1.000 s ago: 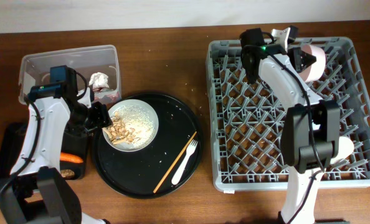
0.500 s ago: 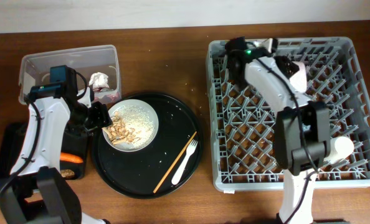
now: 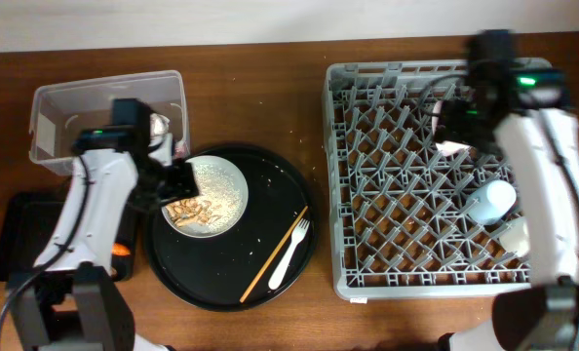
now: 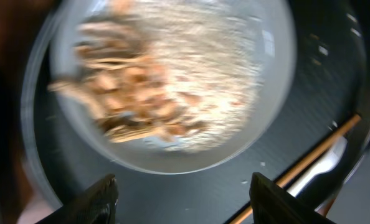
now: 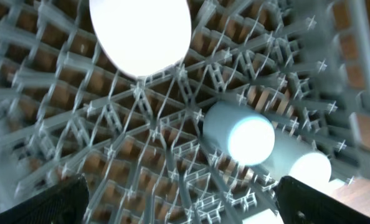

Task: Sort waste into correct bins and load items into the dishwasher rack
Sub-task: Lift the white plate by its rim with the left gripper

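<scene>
A white plate [image 3: 216,187] with beige scraps [image 3: 194,211] sits on the round black tray [image 3: 241,263]. My left gripper [image 3: 180,180] hovers open at the plate's left edge; in the left wrist view the plate [image 4: 172,81] and scraps [image 4: 129,93] lie just beyond my empty left gripper [image 4: 185,202]. Fork [image 3: 289,255] and chopstick [image 3: 275,253] rest on the tray's right side. Over the grey rack [image 3: 367,195], my right gripper [image 5: 191,205] is open and empty above the grid. The white bowl [image 5: 140,34], light blue cup [image 5: 244,134] and small white cup [image 5: 303,167] lie in the rack.
The clear tub [image 3: 75,107] stands at the back left with the paper wad [image 3: 156,125] inside, partly behind my left arm. The shallow black tray [image 3: 12,234] is at the front left; an orange carrot piece [image 3: 121,250] peeks out beside my arm.
My right gripper has opened and let go of the bowl, which now rests in the rack; the arm has swung right. My left gripper has shifted slightly right over the plate's edge.
</scene>
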`<state>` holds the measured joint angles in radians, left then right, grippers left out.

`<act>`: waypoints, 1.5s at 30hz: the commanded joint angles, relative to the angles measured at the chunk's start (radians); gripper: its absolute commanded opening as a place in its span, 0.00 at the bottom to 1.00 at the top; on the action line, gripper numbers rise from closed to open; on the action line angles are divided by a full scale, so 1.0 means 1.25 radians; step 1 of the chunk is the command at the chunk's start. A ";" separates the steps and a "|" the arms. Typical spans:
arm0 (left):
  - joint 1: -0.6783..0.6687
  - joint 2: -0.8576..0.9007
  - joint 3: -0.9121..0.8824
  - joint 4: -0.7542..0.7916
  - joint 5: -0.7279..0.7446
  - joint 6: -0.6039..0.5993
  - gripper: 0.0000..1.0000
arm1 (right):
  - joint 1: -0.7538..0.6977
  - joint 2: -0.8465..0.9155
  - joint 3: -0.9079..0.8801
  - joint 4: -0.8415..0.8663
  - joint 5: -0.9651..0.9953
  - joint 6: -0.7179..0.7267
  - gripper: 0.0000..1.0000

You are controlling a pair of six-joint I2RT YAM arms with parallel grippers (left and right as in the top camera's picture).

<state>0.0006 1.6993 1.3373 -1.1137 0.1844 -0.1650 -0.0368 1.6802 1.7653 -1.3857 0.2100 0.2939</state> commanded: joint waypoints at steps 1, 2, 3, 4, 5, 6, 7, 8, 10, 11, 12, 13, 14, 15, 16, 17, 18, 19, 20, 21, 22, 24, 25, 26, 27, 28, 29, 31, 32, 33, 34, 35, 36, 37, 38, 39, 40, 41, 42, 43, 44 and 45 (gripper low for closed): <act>-0.119 -0.016 0.004 0.033 0.009 -0.007 0.67 | -0.056 -0.014 0.000 -0.078 -0.172 -0.092 0.98; -0.142 -0.016 0.003 0.048 0.008 -0.022 0.67 | -0.059 -0.014 -0.002 -0.089 -0.176 -0.092 0.98; -0.175 -0.013 0.002 0.076 0.008 -0.055 0.67 | -0.058 -0.014 -0.002 -0.095 -0.192 -0.092 0.98; -0.202 -0.008 0.001 0.099 0.008 -0.074 0.66 | -0.055 -0.014 -0.002 -0.096 -0.204 -0.092 0.98; -0.224 -0.002 0.000 0.120 -0.002 -0.107 0.66 | -0.049 -0.014 -0.002 -0.100 -0.210 -0.092 0.98; -0.271 0.023 -0.001 0.166 -0.038 -0.200 0.66 | -0.040 -0.014 -0.002 -0.108 -0.210 -0.098 0.99; -0.282 0.035 -0.001 0.181 -0.047 -0.218 0.66 | -0.037 -0.014 -0.002 -0.110 -0.211 -0.098 0.98; -0.294 0.052 -0.001 0.203 -0.056 -0.234 0.66 | -0.034 -0.014 -0.002 -0.110 -0.211 -0.098 0.98; -0.310 0.100 -0.001 0.244 -0.062 -0.243 0.66 | -0.033 -0.014 -0.002 -0.113 -0.211 -0.098 0.98; -0.311 0.136 -0.001 0.262 -0.087 -0.274 0.66 | -0.033 -0.014 -0.002 -0.115 -0.211 -0.098 0.98; -0.311 0.151 -0.001 0.272 -0.100 -0.277 0.65 | -0.033 -0.014 -0.002 -0.115 -0.211 -0.098 0.98; -0.311 0.162 -0.001 0.283 -0.111 -0.278 0.65 | -0.033 -0.014 -0.002 -0.115 -0.211 -0.098 0.98; -0.311 0.171 -0.001 0.295 -0.127 -0.277 0.65 | -0.033 -0.014 -0.002 -0.115 -0.211 -0.098 0.98; -0.311 0.175 -0.001 0.310 -0.152 -0.278 0.65 | -0.033 -0.014 -0.002 -0.115 -0.211 -0.098 0.98; -0.311 0.175 -0.001 0.320 -0.154 -0.278 0.65 | -0.033 -0.014 -0.002 -0.115 -0.211 -0.098 0.98; -0.311 0.175 -0.001 0.323 -0.156 -0.278 0.65 | -0.033 -0.014 -0.002 -0.115 -0.211 -0.098 0.98; -0.311 0.176 -0.001 0.322 -0.168 -0.293 0.65 | -0.033 -0.014 -0.002 -0.115 -0.211 -0.098 0.98; -0.311 0.176 -0.002 0.323 -0.176 -0.298 0.65 | -0.033 -0.014 -0.002 -0.115 -0.211 -0.098 0.98; -0.311 0.176 -0.002 0.323 -0.187 -0.318 0.65 | -0.033 -0.014 -0.002 -0.115 -0.211 -0.098 0.98; -0.311 0.176 -0.002 0.324 -0.187 -0.330 0.64 | -0.033 -0.014 -0.002 -0.115 -0.211 -0.098 0.98; -0.311 0.177 -0.003 0.327 -0.187 -0.335 0.63 | -0.033 -0.014 -0.002 -0.115 -0.211 -0.098 0.99; -0.311 0.191 -0.005 0.334 -0.187 -0.335 0.62 | -0.033 -0.014 -0.002 -0.115 -0.211 -0.098 0.98; -0.311 0.207 -0.005 0.334 -0.187 -0.335 0.61 | -0.033 -0.014 -0.002 -0.115 -0.211 -0.097 0.98; -0.311 0.221 -0.005 0.335 -0.187 -0.335 0.61 | -0.033 -0.014 -0.002 -0.115 -0.211 -0.097 0.98; -0.311 0.238 -0.005 0.335 -0.187 -0.335 0.61 | -0.033 -0.014 -0.002 -0.115 -0.211 -0.097 0.98; -0.311 0.248 -0.005 0.338 -0.187 -0.335 0.61 | -0.033 -0.014 -0.002 -0.115 -0.211 -0.097 0.98; -0.311 0.251 -0.005 0.338 -0.187 -0.335 0.61 | -0.033 -0.014 -0.002 -0.115 -0.211 -0.097 0.98; -0.311 0.253 -0.005 0.338 -0.187 -0.335 0.61 | -0.033 -0.014 -0.002 -0.115 -0.211 -0.097 0.98; -0.311 0.253 -0.005 0.338 -0.187 -0.335 0.60 | -0.033 -0.014 -0.002 -0.115 -0.211 -0.097 0.98; -0.311 0.253 -0.006 0.336 -0.187 -0.334 0.57 | -0.033 -0.014 -0.002 -0.115 -0.211 -0.097 0.98; -0.311 0.253 -0.006 0.333 -0.187 -0.334 0.53 | -0.033 -0.014 -0.002 -0.115 -0.211 -0.097 0.98; -0.311 0.253 -0.006 0.332 -0.187 -0.334 0.50 | -0.033 -0.014 -0.002 -0.115 -0.211 -0.097 0.98; -0.311 0.253 -0.006 0.331 -0.187 -0.334 0.49 | -0.033 -0.014 -0.002 -0.115 -0.211 -0.097 0.98; -0.311 0.253 -0.006 0.332 -0.187 -0.334 0.49 | -0.033 -0.014 -0.002 -0.115 -0.211 -0.097 0.98; -0.311 0.253 -0.006 0.335 -0.187 -0.334 0.48 | -0.033 -0.014 -0.002 -0.115 -0.211 -0.097 0.98; -0.311 0.253 -0.006 0.338 -0.187 -0.334 0.48 | -0.033 -0.014 -0.002 -0.115 -0.211 -0.097 0.98; -0.311 0.253 -0.006 0.338 -0.187 -0.334 0.43 | -0.033 -0.014 -0.002 -0.115 -0.211 -0.097 0.98; -0.311 0.253 -0.006 0.336 -0.187 -0.334 0.35 | -0.033 -0.014 -0.002 -0.115 -0.211 -0.097 0.98; -0.311 0.253 -0.006 0.331 -0.187 -0.334 0.27 | -0.033 -0.014 -0.002 -0.115 -0.211 -0.097 0.98; -0.311 0.253 -0.006 0.318 -0.187 -0.334 0.19 | -0.033 -0.014 -0.002 -0.115 -0.211 -0.097 0.98; -0.311 0.253 -0.007 0.311 -0.187 -0.334 0.15 | -0.033 -0.014 -0.002 -0.115 -0.211 -0.097 0.98; -0.311 0.253 -0.007 0.301 -0.187 -0.334 0.11 | -0.033 -0.014 -0.002 -0.115 -0.211 -0.097 0.98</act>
<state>-0.3878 2.0010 1.3354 -0.7185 -0.0612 -0.5789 -0.0834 1.6634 1.7649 -1.5265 -0.0471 0.1795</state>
